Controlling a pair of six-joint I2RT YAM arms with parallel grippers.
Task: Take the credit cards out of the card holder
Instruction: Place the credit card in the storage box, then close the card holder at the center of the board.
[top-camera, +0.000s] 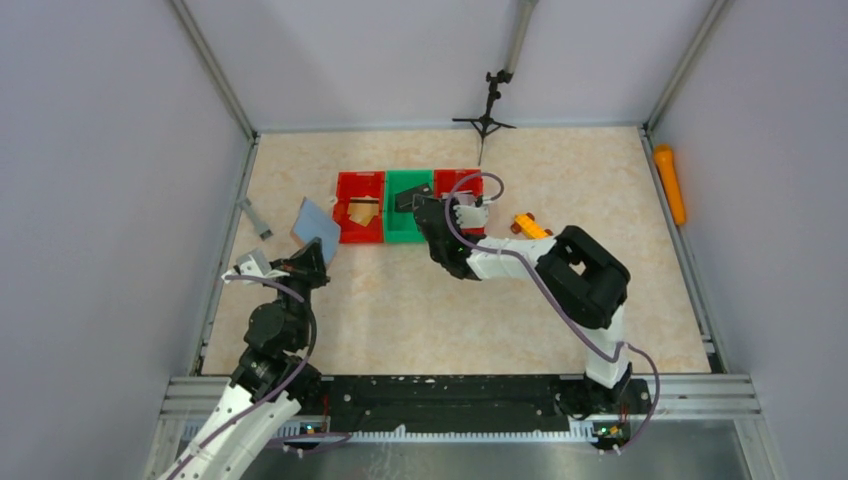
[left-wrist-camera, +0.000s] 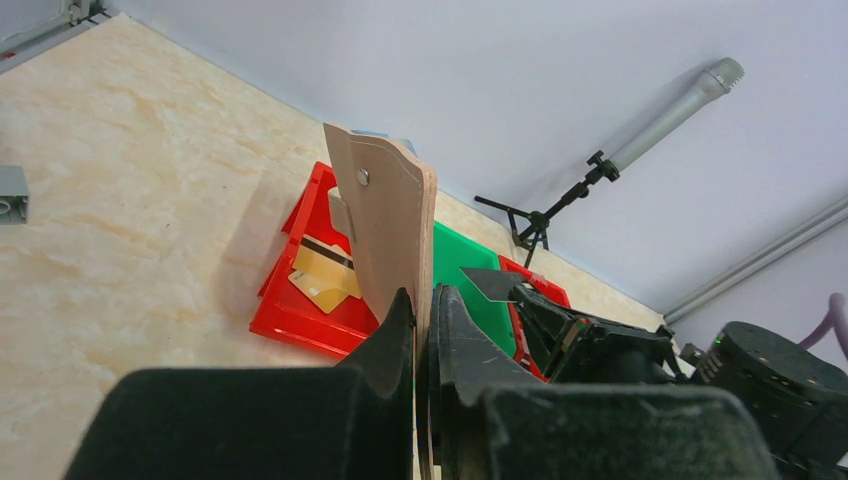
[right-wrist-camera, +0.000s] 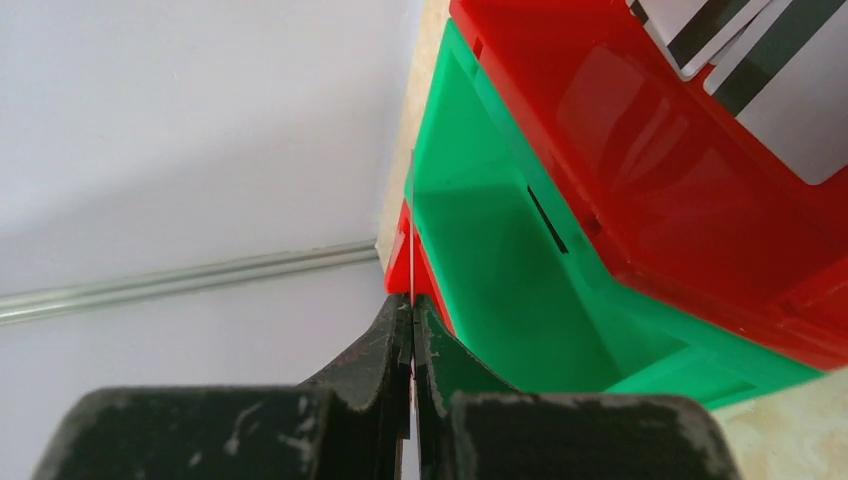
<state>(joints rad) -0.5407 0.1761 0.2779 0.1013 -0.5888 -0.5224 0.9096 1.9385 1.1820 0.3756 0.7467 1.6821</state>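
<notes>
Left end effector (left-wrist-camera: 422, 300) clamps the card holder (left-wrist-camera: 385, 215) near the left edge of the bench (top-camera: 450, 310); right end effector (right-wrist-camera: 411, 305) pinches a dark credit card (left-wrist-camera: 490, 285) above the green bin (right-wrist-camera: 500, 250).

Robotics lab test cell. Walled on three sides with plain pale panels (top-camera: 100, 150) set in aluminium framing (top-camera: 215, 75); floored with a marbled beige table (top-camera: 400, 310). Fitted with a left arm (top-camera: 270, 325) and right arm (top-camera: 585, 275) bolted to a black rail (top-camera: 450, 400), loose cabling (top-camera: 476, 176), and a small black tripod (top-camera: 487, 115) holding a grey rod (top-camera: 520, 35) against the far panel.
</notes>
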